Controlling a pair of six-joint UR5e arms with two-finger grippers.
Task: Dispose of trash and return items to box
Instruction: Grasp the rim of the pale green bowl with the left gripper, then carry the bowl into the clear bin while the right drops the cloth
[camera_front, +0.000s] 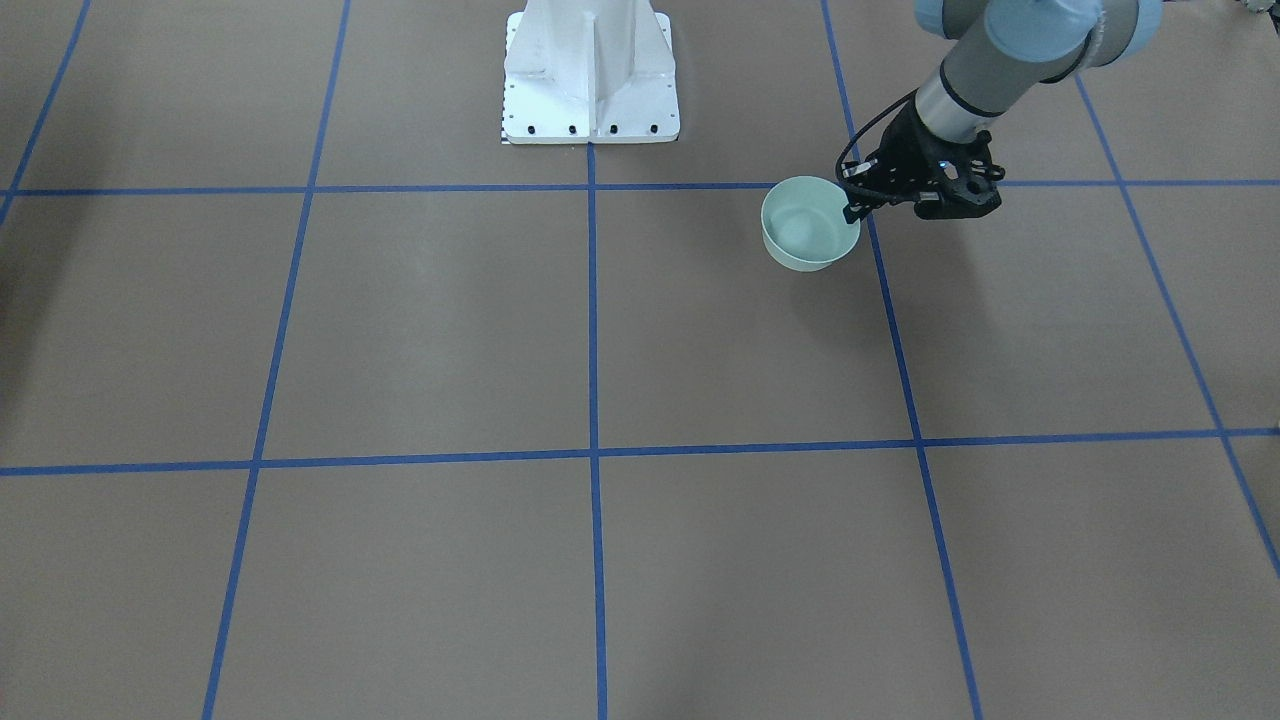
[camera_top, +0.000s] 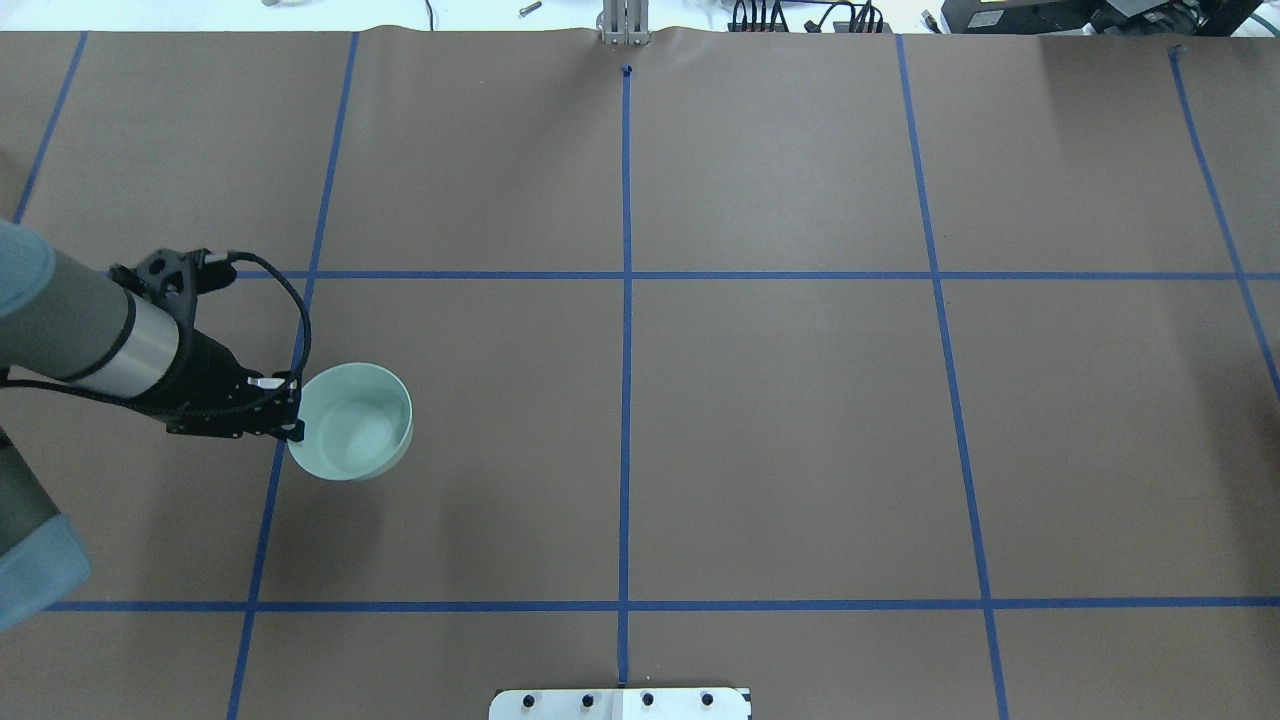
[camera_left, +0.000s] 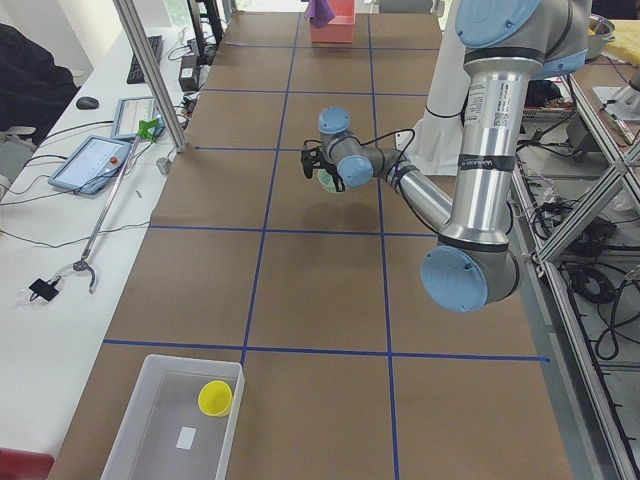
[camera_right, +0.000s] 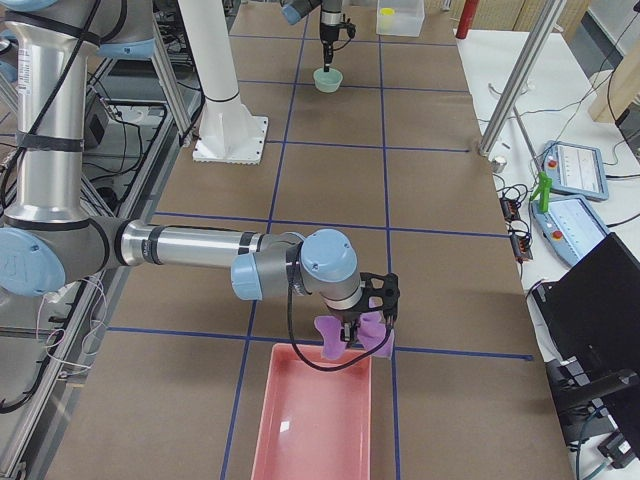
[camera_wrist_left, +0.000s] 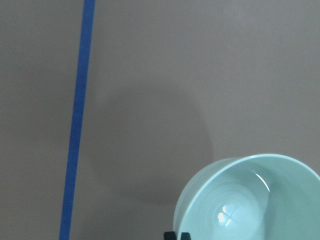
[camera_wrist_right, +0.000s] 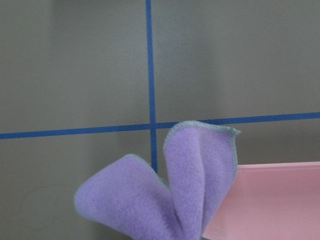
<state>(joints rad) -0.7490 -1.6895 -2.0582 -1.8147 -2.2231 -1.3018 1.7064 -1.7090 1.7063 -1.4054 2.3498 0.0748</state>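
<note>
My left gripper (camera_front: 855, 205) is shut on the rim of a pale green bowl (camera_front: 808, 225) and holds it just above the brown table; both also show in the overhead view, the gripper (camera_top: 295, 425) and the bowl (camera_top: 352, 420). The left wrist view shows the empty bowl (camera_wrist_left: 250, 200) with its shadow on the table. My right gripper (camera_right: 356, 335) holds a purple cloth (camera_right: 328, 327) at the inner end of the pink box (camera_right: 310, 420). In the right wrist view the cloth (camera_wrist_right: 170, 190) hangs bunched beside the pink box's corner (camera_wrist_right: 270, 200).
A clear box (camera_left: 175, 420) with a yellow cup (camera_left: 216, 397) and a white scrap stands at the table's left end. The white robot base (camera_front: 590, 70) stands at the table's middle edge. Metal posts and tablets line the operators' side.
</note>
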